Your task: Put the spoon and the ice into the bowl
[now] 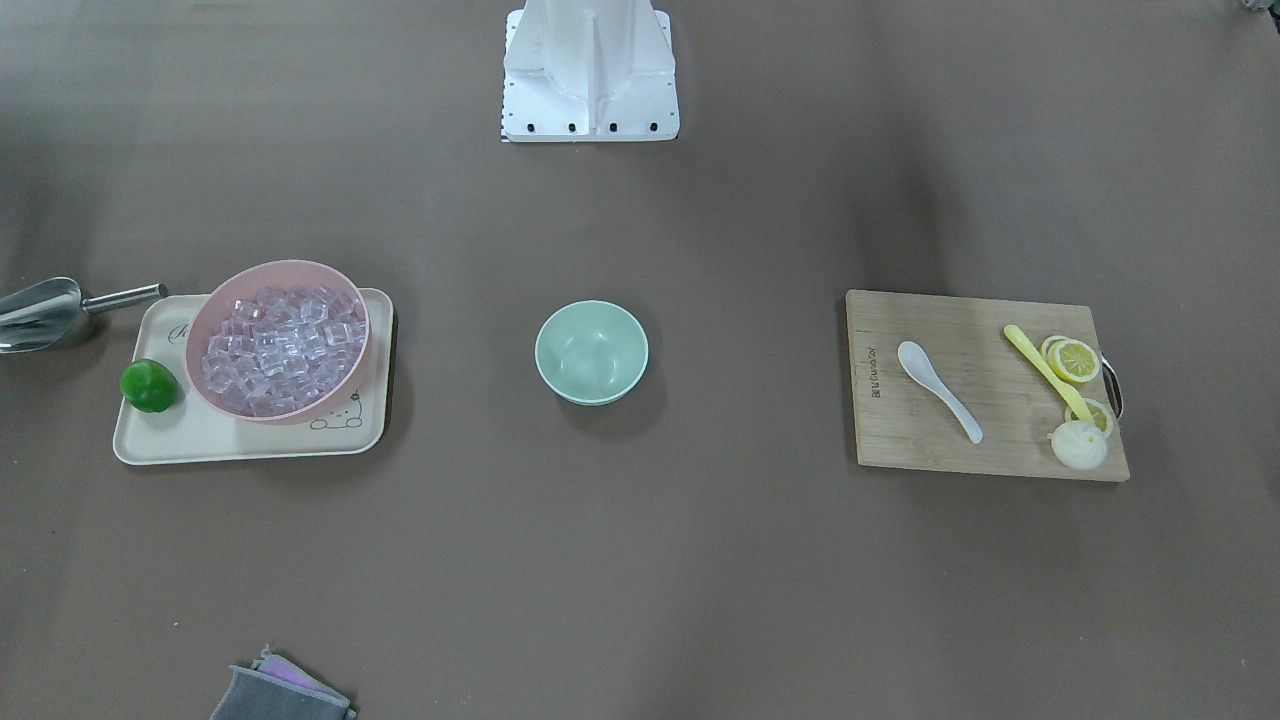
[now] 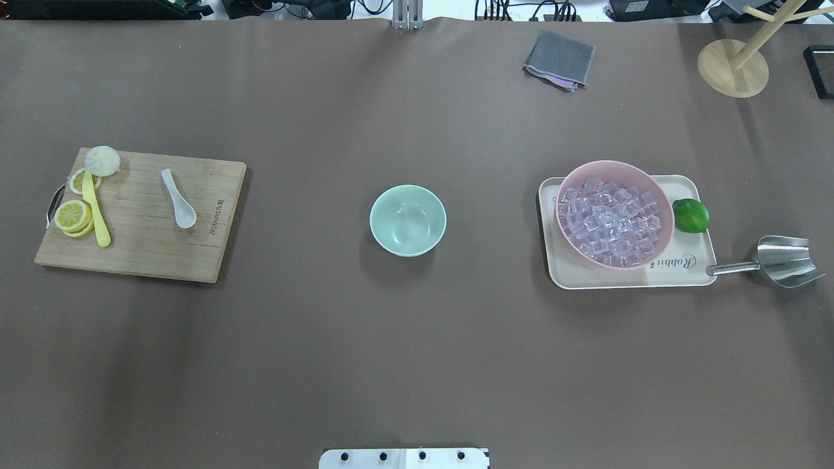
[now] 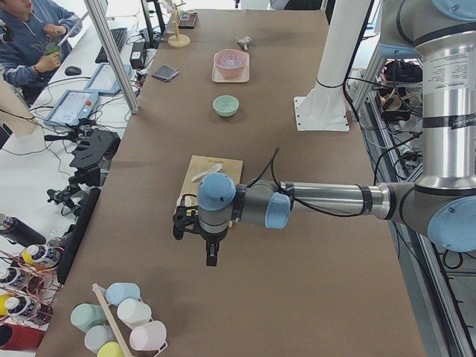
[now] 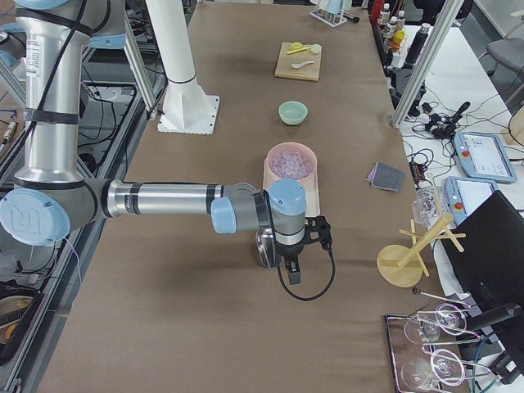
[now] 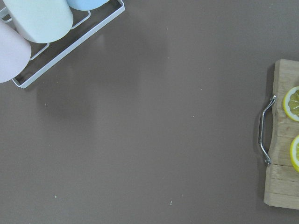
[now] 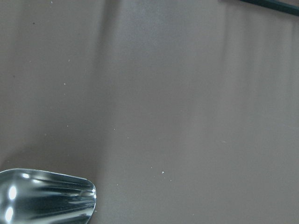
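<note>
While the spoon (image 1: 940, 392) is laid on the cutting board (image 1: 930, 450), it cannot be told whether the left gripper (image 3: 211, 259) or right gripper (image 4: 292, 274) is spread.

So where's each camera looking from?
Front-facing: across the table, facing the robot's base.
Overhead: above the table, looking down; base edge shows.
Left side: table's end, left arm near.
Right side: opposite end, right arm near.
Left wrist: looks down, cutting board's edge.
Right wrist: looks down, steel scoop.
Shared: front-facing and overhead both show the bowl.
</note>
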`<state>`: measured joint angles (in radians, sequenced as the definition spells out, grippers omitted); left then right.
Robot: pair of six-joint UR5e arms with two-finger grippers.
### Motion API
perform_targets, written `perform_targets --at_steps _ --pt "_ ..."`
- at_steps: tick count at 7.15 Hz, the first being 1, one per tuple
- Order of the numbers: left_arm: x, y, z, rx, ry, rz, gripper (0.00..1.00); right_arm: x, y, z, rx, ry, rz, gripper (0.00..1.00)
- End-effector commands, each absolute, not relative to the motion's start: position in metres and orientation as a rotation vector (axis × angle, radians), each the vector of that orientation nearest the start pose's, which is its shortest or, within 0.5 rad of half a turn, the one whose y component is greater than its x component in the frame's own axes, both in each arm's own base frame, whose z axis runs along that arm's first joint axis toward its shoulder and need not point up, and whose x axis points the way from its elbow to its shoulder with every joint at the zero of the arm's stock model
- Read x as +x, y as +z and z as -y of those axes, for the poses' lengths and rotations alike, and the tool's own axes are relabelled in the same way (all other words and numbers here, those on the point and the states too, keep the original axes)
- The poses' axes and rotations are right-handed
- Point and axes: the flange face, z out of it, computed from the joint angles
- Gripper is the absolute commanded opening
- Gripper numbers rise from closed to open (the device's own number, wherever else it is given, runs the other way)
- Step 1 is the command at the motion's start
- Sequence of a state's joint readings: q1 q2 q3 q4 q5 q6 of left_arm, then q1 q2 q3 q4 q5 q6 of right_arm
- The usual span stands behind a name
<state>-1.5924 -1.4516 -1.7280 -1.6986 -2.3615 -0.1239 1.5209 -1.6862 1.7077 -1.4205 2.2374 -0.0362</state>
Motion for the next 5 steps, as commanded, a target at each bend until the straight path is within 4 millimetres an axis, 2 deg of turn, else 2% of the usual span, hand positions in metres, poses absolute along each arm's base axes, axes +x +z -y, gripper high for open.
perform_targets --at_steps 1,5 --pt "-0.0695 0.6091 0.4482 0.14 -0.055 -0.805 0.98 0.0484 0.6388 0.4558 0.156 -0.139 0.67 1.0" --pt "-0.067 0.6129 0.4486 0.128 -0.053 -0.82 0.98 0.0475 0.6375 0.4557 0.164 -0.143 0.674 1.0"
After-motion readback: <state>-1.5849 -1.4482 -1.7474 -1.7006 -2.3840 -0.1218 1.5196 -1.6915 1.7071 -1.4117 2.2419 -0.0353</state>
